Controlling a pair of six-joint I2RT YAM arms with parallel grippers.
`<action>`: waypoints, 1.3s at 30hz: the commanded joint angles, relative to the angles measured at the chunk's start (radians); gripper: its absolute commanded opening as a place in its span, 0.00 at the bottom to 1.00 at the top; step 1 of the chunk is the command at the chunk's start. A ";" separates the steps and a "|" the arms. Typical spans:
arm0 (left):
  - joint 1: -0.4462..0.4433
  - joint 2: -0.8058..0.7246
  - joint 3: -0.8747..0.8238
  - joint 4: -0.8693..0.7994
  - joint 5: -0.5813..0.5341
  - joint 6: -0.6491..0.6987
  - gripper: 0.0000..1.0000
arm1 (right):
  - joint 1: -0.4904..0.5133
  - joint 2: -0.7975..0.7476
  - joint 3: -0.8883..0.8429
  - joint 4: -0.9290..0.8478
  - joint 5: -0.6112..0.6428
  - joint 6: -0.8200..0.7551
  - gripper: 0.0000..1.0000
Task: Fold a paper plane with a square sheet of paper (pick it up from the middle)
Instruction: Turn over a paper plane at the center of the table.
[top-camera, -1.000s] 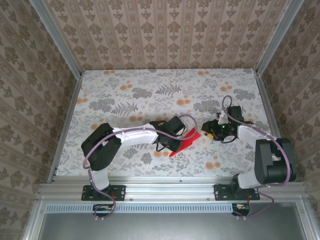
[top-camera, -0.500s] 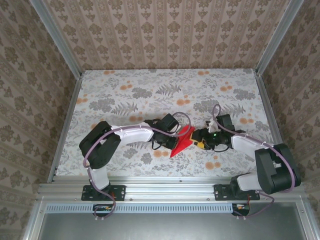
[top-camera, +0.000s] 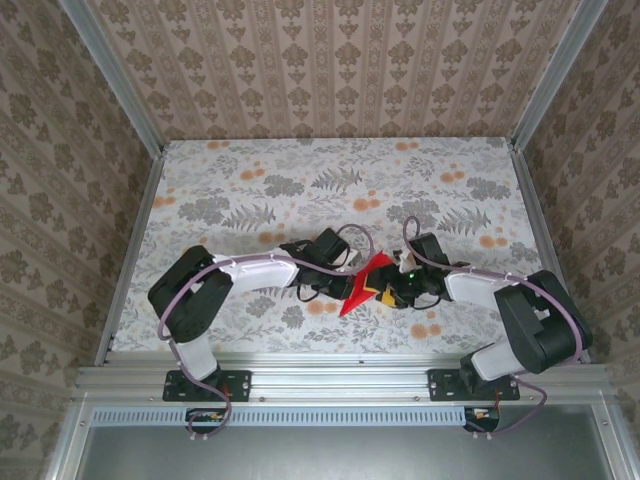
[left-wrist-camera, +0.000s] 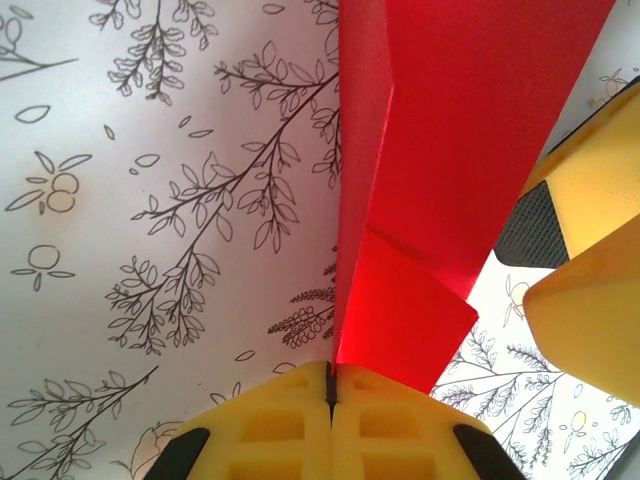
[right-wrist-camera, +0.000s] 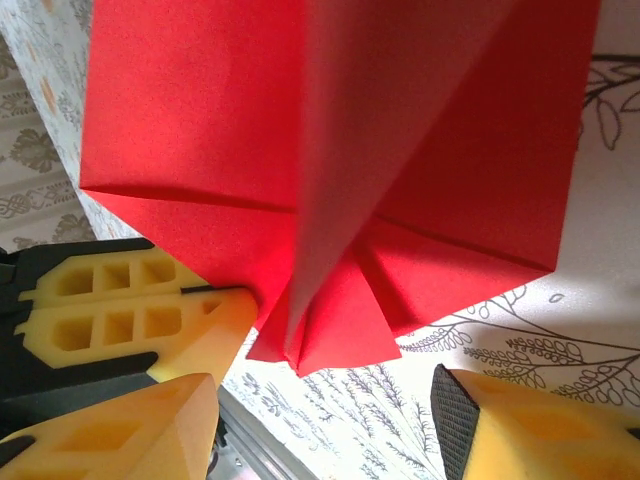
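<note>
The red sheet of paper (top-camera: 360, 285) is folded into a creased, pointed paper plane and held off the table near the front middle. My left gripper (top-camera: 346, 274) is shut on its central fold; in the left wrist view the yellow fingertips (left-wrist-camera: 300, 420) press together on the red paper (left-wrist-camera: 440, 150). My right gripper (top-camera: 389, 291) is close on the paper's right side and stands open. In the right wrist view its fingers (right-wrist-camera: 530, 425) straddle the lower tip of the folded paper (right-wrist-camera: 330, 150) without touching it, and the left gripper (right-wrist-camera: 215, 300) pinches the paper's edge.
The table (top-camera: 250, 180) is covered in a floral cloth with small orange flower prints (top-camera: 427, 328). Patterned walls close in the left, right and back. A metal rail (top-camera: 340, 375) runs along the front edge by the arm bases.
My right gripper has moved left up to the paper and opened wider. The left gripper has kept the paper about where it was, tilted it more upright and stayed shut on it.
</note>
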 joint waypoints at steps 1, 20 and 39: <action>0.010 -0.027 -0.018 0.029 0.034 -0.023 0.00 | 0.019 0.019 0.027 0.014 0.026 0.026 0.62; 0.025 -0.037 -0.053 0.085 0.077 -0.053 0.00 | 0.065 0.090 0.033 0.169 -0.014 0.133 0.56; 0.059 -0.080 -0.117 0.209 0.170 -0.135 0.00 | 0.086 0.125 0.062 0.143 0.001 0.118 0.28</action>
